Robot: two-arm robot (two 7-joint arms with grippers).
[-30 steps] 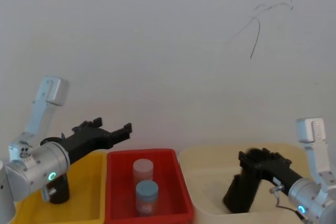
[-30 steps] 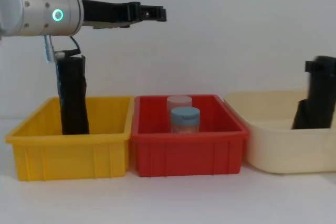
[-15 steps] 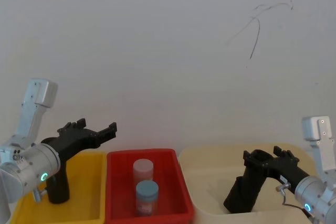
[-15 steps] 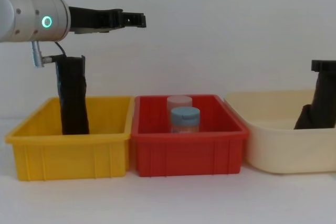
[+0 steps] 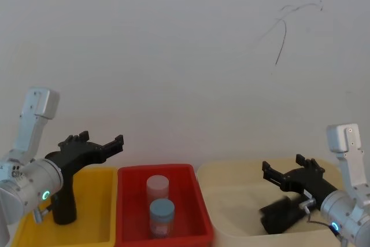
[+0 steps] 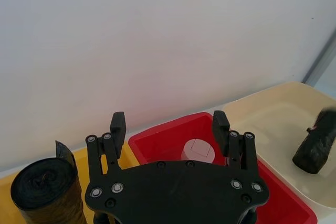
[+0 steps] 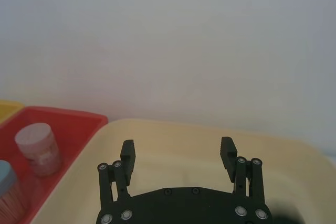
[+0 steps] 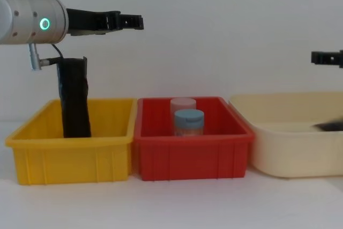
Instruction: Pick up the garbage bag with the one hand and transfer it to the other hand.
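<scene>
Bag (image 5: 281, 214) noted lying flat in cream bin (image 8: 278, 148) under right gripper (image 7: 177, 148), spread apart; left gripper (image 6: 169, 124), likewise spread, held high at left; bag best clamped mid-length

Left claw (image 8: 136, 22) aloft — slim black roll (image 8: 74, 100) upright in yellow bin (image 8: 75, 159).

No legible text, label, brand, number or sign observed. Only mark noted is a thin dark scrawl (image 5: 284, 36) on the wall (image 5: 144, 56), high at about 1 o'clock: loose pen-like strokes, no letters made out.
</scene>
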